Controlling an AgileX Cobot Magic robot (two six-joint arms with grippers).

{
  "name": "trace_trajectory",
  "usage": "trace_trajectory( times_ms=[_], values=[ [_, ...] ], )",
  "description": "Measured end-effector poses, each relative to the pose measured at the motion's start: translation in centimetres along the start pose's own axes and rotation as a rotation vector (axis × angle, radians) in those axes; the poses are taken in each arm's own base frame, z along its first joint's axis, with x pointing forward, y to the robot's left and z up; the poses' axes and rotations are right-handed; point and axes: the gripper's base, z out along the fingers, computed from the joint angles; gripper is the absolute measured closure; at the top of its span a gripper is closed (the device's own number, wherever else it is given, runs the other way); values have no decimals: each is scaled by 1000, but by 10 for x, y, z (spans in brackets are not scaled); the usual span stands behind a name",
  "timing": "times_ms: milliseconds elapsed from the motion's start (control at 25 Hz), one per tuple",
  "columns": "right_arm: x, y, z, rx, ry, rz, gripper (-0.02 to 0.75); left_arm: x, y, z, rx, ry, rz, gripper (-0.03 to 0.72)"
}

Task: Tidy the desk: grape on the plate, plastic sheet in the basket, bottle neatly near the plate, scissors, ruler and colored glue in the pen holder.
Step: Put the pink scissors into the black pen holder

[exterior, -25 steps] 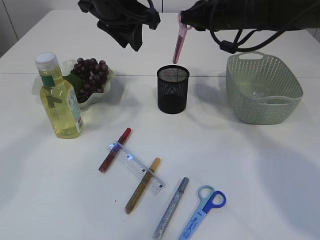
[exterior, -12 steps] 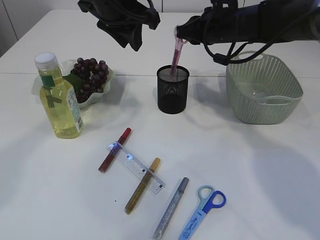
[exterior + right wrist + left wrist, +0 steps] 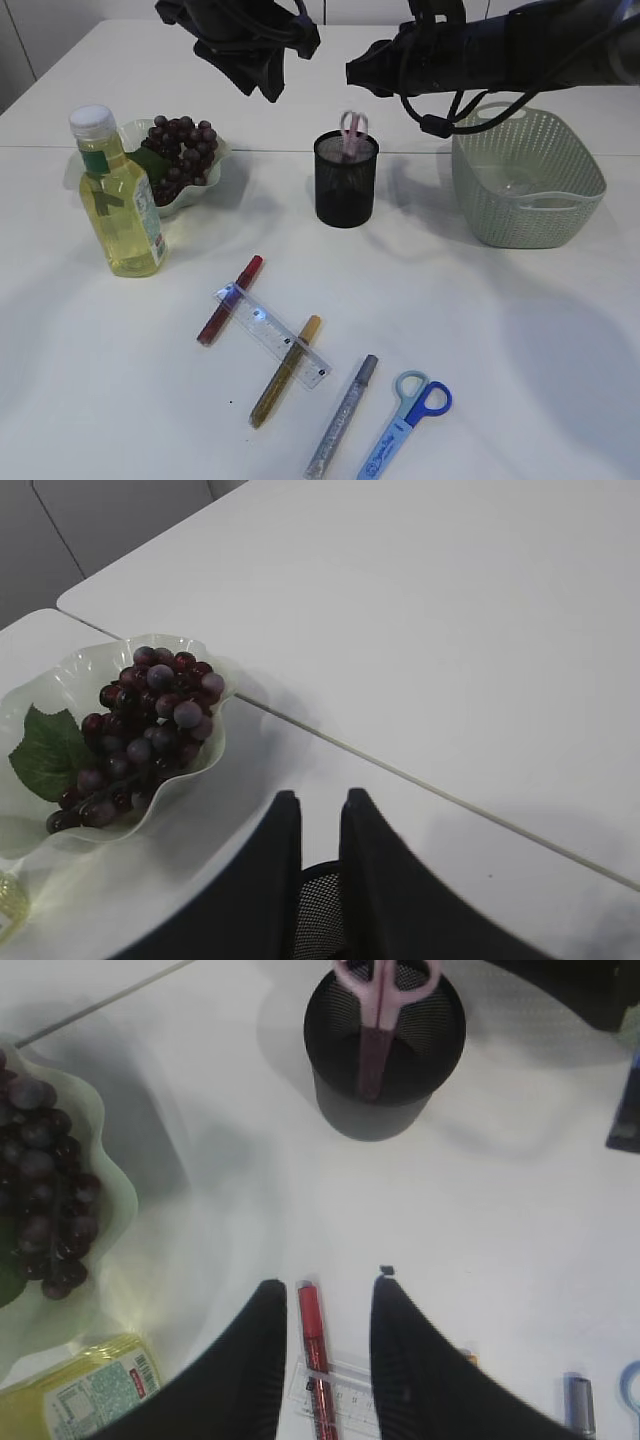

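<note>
Pink scissors (image 3: 352, 126) stand handles-up inside the black mesh pen holder (image 3: 346, 190), which also shows in the left wrist view (image 3: 385, 1110). My right gripper (image 3: 358, 76) hovers just above the holder, open and empty (image 3: 318, 798). My left gripper (image 3: 268, 82) hangs high at the back, open and empty (image 3: 327, 1285). On the table lie a red glue pen (image 3: 230, 299), a clear ruler (image 3: 275, 340), a gold glue pen (image 3: 285, 370), a silver glue pen (image 3: 342, 415) and blue scissors (image 3: 405, 425). Grapes (image 3: 180, 150) sit in the plate (image 3: 218, 172). The bottle (image 3: 118, 195) stands beside it.
A green basket (image 3: 525, 210) stands at the right with a clear plastic sheet (image 3: 512, 185) inside. The red glue pen lies across the ruler's left end, and the gold one across its right end. A seam in the table runs behind the holder.
The pink scissors went down from my right gripper into the pen holder. The right gripper has let go and its jaws are apart. The left arm has not moved.
</note>
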Motion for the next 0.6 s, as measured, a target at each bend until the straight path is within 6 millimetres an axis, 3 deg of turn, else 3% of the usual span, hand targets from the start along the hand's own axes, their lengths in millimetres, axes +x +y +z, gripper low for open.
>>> trace_trajectory(
  times_ms=[320,600],
  values=[
    [0,0,0,2,2,7,578,0,0,0,-2,0,1,473],
    [-3,5,-8,-26,69,28,498,0,1,0,-11,-1,4,472]
  ],
)
